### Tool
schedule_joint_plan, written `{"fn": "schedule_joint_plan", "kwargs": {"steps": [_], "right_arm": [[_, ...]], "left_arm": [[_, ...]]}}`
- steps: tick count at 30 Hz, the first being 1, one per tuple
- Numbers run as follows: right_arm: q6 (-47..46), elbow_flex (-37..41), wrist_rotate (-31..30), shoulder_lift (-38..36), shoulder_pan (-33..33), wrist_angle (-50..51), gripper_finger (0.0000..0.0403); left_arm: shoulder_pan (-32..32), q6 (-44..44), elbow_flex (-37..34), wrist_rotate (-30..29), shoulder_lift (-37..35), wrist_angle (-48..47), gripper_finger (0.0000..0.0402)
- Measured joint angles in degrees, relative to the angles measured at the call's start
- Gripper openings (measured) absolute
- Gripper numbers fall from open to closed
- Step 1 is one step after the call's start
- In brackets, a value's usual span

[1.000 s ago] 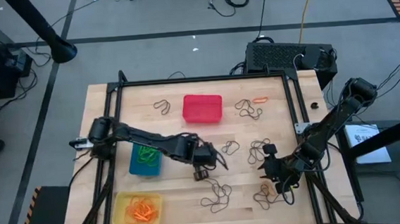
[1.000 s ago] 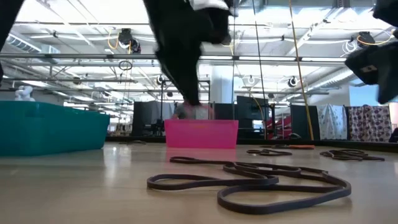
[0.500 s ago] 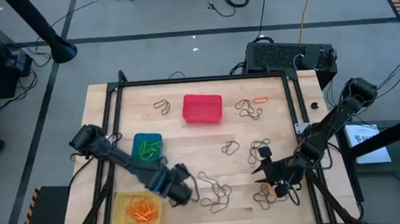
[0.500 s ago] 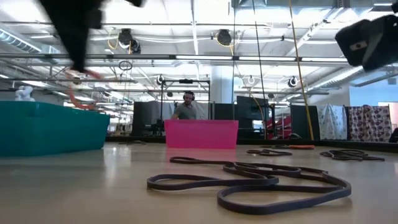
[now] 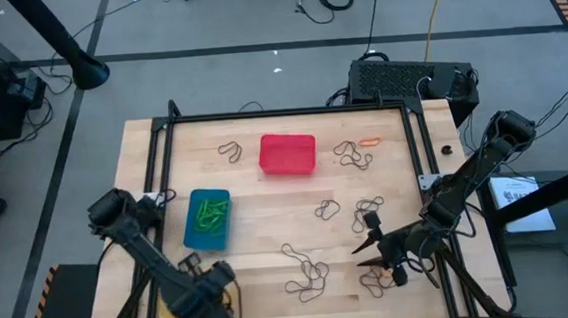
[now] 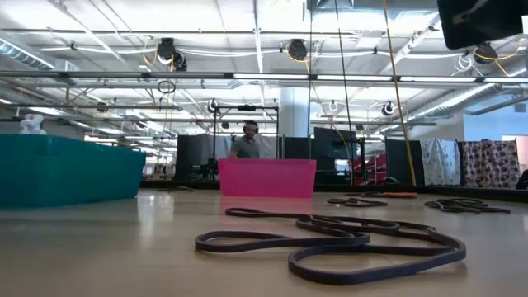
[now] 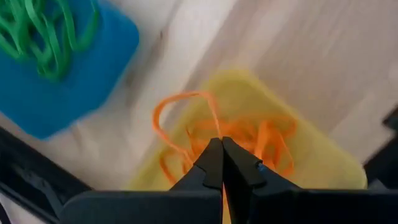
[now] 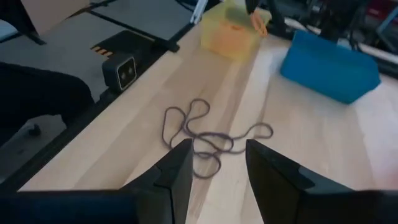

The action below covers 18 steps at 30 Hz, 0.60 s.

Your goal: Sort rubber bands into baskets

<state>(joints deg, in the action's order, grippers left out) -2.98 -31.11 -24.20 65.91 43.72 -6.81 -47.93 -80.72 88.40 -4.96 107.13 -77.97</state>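
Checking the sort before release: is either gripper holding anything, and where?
The left gripper, shut, pinches a thin orange rubber band by one strand, above the yellow plastic basket. The right gripper holds nothing.

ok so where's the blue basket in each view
High view: blue basket, left of centre, green bands inside.
Low view: teal wall at the left edge.
Left wrist view: a corner of the picture, beside the yellow basket.
Right wrist view: far across the table.
Shared landmark: the yellow basket.
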Motion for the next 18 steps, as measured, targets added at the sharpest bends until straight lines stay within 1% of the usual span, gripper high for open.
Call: {"fn": "schedule_joint_plan", "kwargs": {"steps": [3, 10, 12, 18], "right_arm": [[2.1, 0.0, 0.1, 0.0, -0.6, -1.7, 0.0141], [2.7, 0.0, 0.2, 0.0, -3.4, -2.3, 0.0141], [2.6, 0.0, 0.2, 0.0, -4.0, -2.2, 0.0141], [1.7, 0.0, 0.3, 0.0, -4.8, -2.1, 0.0141]], "left_arm": [[-3.2, -6.1, 0.0, 2.2, 0.0, 0.0, 0.0002], [-8.9, -21.2, 0.0, 2.4, 0.0, 1.4, 0.0002], [-9.7, -22.8, 0.0, 2.0, 0.0, 2.4, 0.0002], [-10.7, -22.9, 0.0, -1.2, 0.4, 5.3, 0.0005]]}}
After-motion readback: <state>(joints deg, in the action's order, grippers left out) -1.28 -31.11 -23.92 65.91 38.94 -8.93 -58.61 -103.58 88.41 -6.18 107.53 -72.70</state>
